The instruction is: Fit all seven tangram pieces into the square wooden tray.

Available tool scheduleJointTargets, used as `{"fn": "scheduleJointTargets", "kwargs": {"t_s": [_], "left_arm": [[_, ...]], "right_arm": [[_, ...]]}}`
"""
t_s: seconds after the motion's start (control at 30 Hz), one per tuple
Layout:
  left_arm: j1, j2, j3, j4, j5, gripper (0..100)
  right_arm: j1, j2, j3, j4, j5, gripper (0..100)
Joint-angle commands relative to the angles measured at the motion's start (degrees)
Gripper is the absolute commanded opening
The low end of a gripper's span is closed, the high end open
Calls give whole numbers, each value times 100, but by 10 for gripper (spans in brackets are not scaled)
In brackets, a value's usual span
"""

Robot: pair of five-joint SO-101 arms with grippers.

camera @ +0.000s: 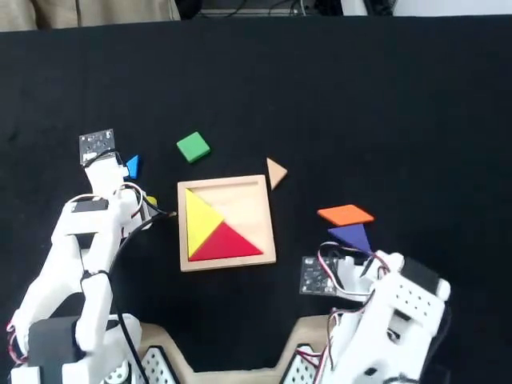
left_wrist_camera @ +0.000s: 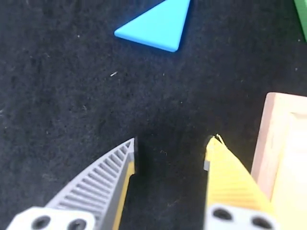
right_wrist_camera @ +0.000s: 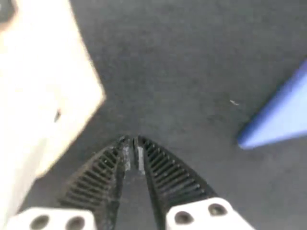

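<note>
Tangram work stands part done on a black cloth-covered bench (camera: 360, 104). At its middle, a square wooden tray (camera: 244, 204) holds a large yellow triangle (camera: 198, 222) and a large red triangle (camera: 226, 242). The two lie edge to edge in the tray's left and near parts, with the rest bare wood.

Five pieces lie outside the tray. A green square block (camera: 193, 148) sits just beyond the far left corner. A small light-blue triangle (camera: 133, 166) lies farther left, and a small pale wooden triangle (camera: 276, 171) lies off the far right corner. To the right, well apart from the tray, an orange parallelogram (camera: 346, 214) lies with a dark blue triangle (camera: 350, 237) just on its near side.

The left gripper (left_wrist_camera: 173, 143) is beside the tray's left rim, near the small light-blue triangle, its fingers spread over black cloth. The right gripper (right_wrist_camera: 133, 141) is off the tray's near right corner, just beside the dark blue triangle, its fingers pressed together tip to tip.
</note>
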Motion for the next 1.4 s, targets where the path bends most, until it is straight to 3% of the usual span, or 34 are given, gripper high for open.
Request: {"fn": "scheduleJointTargets", "kwargs": {"t_s": [0.0,0.1,0.27,0.37,0.47,0.57,0.67,0.8,0.93,1.17,1.37], "left_arm": [[4,-62,-532,-53,35,234],[-268,-9,-848,-53,9,234],[-541,-26,-1138,-53,0,234],[-505,-53,-1209,-88,-176,234],[-374,18,-1437,-97,-607,234],[-338,88,-1675,-97,-818,234],[-470,422,-2009,-44,-835,234],[-743,1204,-2193,-53,-897,234],[-840,1829,-2237,-88,-1644,234],[-804,1776,-2132,-53,-1802,234],[-796,1486,-1807,-44,-1908,234]], "right_arm": [[53,-479,-259,712,-114,11],[-9,-725,-532,1002,-290,11],[-360,-1024,-919,844,-1398,11],[-914,-1226,-1182,396,-2611,11],[-1486,-1481,-1508,-501,-4352,11],[-1670,-1543,-1745,-1635,-6004,11],[-1679,-1262,-1745,-2488,-6901,11],[-1688,-338,-1727,-3349,-7367,11],[-1670,1121,-2167,-4018,-7446,11],[-1670,4013,-4163,-4018,-8105,11],[-1662,5965,-5446,-4053,-8132,11]]}}
